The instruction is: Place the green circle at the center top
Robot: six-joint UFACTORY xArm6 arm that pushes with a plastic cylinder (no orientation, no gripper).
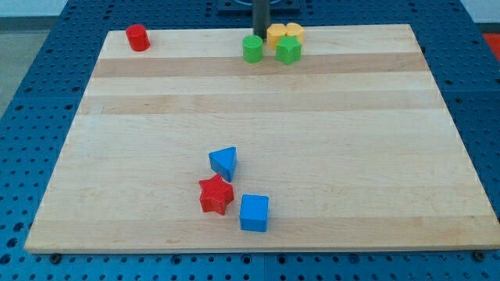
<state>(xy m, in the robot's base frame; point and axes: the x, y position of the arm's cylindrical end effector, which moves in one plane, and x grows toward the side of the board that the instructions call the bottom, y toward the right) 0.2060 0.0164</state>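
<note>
Green circle [252,48] sits at the board's top edge, near centre, a touch to the view's left of the middle. My tip [260,34] is right behind it, just above and slightly to the view's right of it; looks touching or nearly so, can't tell which. Tip is a plain dark rod, no jaws, holds nothing, only rests against or beside the block.

Next out, to the view's right of the tip: yellow blocks [284,33], 2 of them packed together at the very top edge, shapes hard to make out, the one nearer the view's right looks rounded. Just below them is a green block [288,50], star-ish or faceted shape, beside the green circle w/ a small gap between.

Far top-left corner: red cylinder [138,37], upright, alone, well apart from the rest.

Lower centre cluster, well apart from the tip: blue triangle-ish block [224,162] at top, red star [216,194] just below it and close to touching, blue cube [254,212] to the lower right of the star, touching or nearly.

Count: green 2, yellow 2, red 2, blue 2; 8 blocks total. 1 rod.

All on a pale wooden board [351,140], which lies on a blue perforated table [31,70]. No labels, brands or writing readable anywhere.
</note>
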